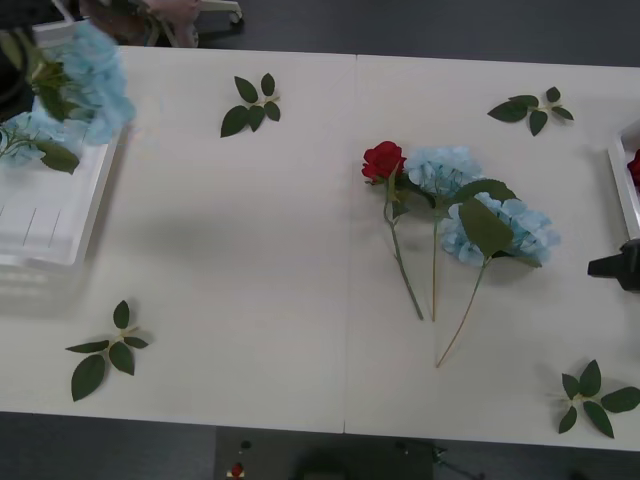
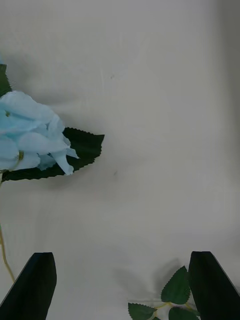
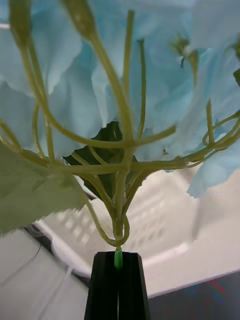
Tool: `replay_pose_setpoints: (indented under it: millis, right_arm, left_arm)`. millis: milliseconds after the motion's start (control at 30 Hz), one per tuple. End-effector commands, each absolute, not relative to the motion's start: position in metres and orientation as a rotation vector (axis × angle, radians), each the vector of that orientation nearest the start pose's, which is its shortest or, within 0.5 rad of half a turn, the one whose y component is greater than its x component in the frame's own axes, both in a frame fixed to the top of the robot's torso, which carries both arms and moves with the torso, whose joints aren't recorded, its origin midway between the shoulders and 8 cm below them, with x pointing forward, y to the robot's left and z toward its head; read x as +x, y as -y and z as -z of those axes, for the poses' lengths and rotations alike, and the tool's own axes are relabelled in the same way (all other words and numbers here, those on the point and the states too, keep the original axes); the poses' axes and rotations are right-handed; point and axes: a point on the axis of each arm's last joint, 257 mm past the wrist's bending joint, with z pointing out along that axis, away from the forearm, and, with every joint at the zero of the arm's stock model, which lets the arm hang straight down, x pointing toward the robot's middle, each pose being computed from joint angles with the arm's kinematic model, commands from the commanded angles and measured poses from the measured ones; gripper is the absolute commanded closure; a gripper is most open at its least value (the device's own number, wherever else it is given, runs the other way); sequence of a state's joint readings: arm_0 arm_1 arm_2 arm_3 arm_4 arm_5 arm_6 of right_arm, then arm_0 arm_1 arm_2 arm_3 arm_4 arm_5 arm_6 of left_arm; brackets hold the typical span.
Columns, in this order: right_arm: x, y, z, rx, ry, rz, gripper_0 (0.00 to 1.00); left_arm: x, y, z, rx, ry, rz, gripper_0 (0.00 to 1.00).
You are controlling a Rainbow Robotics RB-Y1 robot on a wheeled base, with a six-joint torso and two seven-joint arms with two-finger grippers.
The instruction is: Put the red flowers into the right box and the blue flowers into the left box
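White slotted plastic left tray [image 1: 60, 215] at worktop 9 o'clock, one pale-blue fluffy flower cluster [image 1: 25, 135] lying inside. Another pale-blue cluster [image 1: 95, 75] held above it by its stem, clamped in the left pincer [image 3: 118, 267]. Small red rose [image 1: 383, 160] and two pale-blue clusters [image 1: 440, 170] [image 1: 510, 230] lie at centre-right, stems toward 6 o'clock. White right box rim [image 1: 625, 185] at 3 o'clock, red bloom [image 1: 635, 170] inside.

I look down on a white table [image 1: 300, 300] with a seam down its middle; dark grey floor [image 1: 450, 25] lies beyond its far edge.
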State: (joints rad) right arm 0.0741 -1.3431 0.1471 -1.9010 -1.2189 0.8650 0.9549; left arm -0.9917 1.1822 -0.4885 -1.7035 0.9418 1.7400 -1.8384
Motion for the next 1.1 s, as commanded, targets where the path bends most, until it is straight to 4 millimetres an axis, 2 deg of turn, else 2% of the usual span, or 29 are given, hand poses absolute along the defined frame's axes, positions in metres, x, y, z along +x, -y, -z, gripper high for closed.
replay_pose_setpoints:
  millis: [33,67,100,133,200,233,267,300,333,400,433,467,500,600,667,767,800,867,900,933,967,1033,1067,1100]
  right_arm:
    - [0.422,0.357,0.244,0.394,-2.51,-0.391,0.23]
    - [0.424,0.351,0.248,0.397,-2.506,-0.402,0.23]
    - [0.425,0.346,0.25,0.399,-2.505,-0.41,0.23]
    - [0.427,0.338,0.255,0.401,-2.5,-0.423,0.23]
    - [0.429,0.329,0.263,0.396,-2.501,-0.417,0.23]
    - [0.429,0.327,0.266,0.395,-2.503,-0.414,0.23]
    - [0.43,0.321,0.27,0.38,-2.505,-0.407,0.23]
    - [0.431,0.316,0.275,0.36,-2.508,-0.391,0.23]
    - [0.431,0.315,0.278,0.358,-2.51,-0.381,0.23]
    - [0.433,0.307,0.287,0.359,-2.504,-0.355,0.23]
    - [0.434,0.303,0.289,0.35,-2.503,-0.353,0.23]
    - [0.435,0.297,0.293,0.348,-2.501,-0.351,0.22]
    - [0.436,0.29,0.296,0.343,-2.498,-0.347,0.22]
    - [0.44,0.274,0.3,0.336,-2.489,-0.36,0.23]
    - [0.44,0.267,0.302,0.338,-2.49,-0.37,0.23]
    - [0.443,0.25,0.301,0.331,-2.492,-0.393,0.23]
    - [0.445,0.245,0.3,0.327,-2.493,-0.397,0.23]
    - [0.448,0.235,0.298,0.32,-2.497,-0.398,0.23]
    - [0.449,0.231,0.298,0.318,-2.496,-0.402,0.23]
    - [0.45,0.225,0.298,0.314,-2.494,-0.405,0.23]
    - [0.451,0.223,0.298,0.315,-2.493,-0.406,0.23]
    - [0.456,0.219,0.299,0.316,-2.49,-0.411,0.23]
    - [0.457,0.22,0.3,0.317,-2.491,-0.407,0.23]
    - [0.46,0.22,0.302,0.319,-2.492,-0.403,0.24]
  left_arm:
    - [0.501,-0.467,0.055,1.048,-2.594,-0.985,1.0]
    - [0.501,-0.493,0.059,1.039,-2.605,-1.078,1.0]
    - [0.502,-0.503,0.06,1.036,-2.605,-1.118,1.0]
    - [0.501,-0.523,0.066,1.02,-2.614,-1.176,1.0]
    - [0.501,-0.552,0.079,0.997,-2.633,-1.218,1.0]
    - [0.503,-0.557,0.082,0.993,-2.629,-1.222,1.0]
    - [0.507,-0.568,0.087,0.982,-2.617,-1.23,0.84]
    - [0.514,-0.578,0.09,0.971,-2.593,-1.236,0.59]
    - [0.518,-0.581,0.091,0.97,-2.576,-1.239,0.48]
    - [0.531,-0.593,0.092,0.954,-2.525,-1.234,0.18]
    - [0.533,-0.594,0.093,0.951,-2.517,-1.226,0.13]
    - [0.535,-0.595,0.095,0.946,-2.516,-1.205,0.04]
    - [0.536,-0.595,0.093,0.938,-2.514,-1.186,0.0]
    - [0.538,-0.587,0.088,0.944,-2.508,-1.123,0.0]
    - [0.54,-0.573,0.083,0.963,-2.506,-1.026,0.0]
    - [0.545,-0.522,0.074,1.01,-2.474,-0.724,0.0]
    - [0.543,-0.499,0.071,1.053,-2.455,-0.61,0.0]
    - [0.529,-0.429,0.072,1.102,-2.439,-0.248,0.0]
    - [0.524,-0.41,0.074,1.11,-2.44,-0.151,0.0]
    - [0.51,-0.366,0.08,1.102,-2.445,0.079,0.0]
    - [0.507,-0.35,0.083,1.082,-2.449,0.165,0.0]
    - [0.496,-0.293,0.095,1.019,-2.418,0.469,0.0]
    - [0.496,-0.279,0.097,1.015,-2.393,0.529,0.0]
    - [0.498,-0.251,0.104,1.029,-2.325,0.615,0.0]
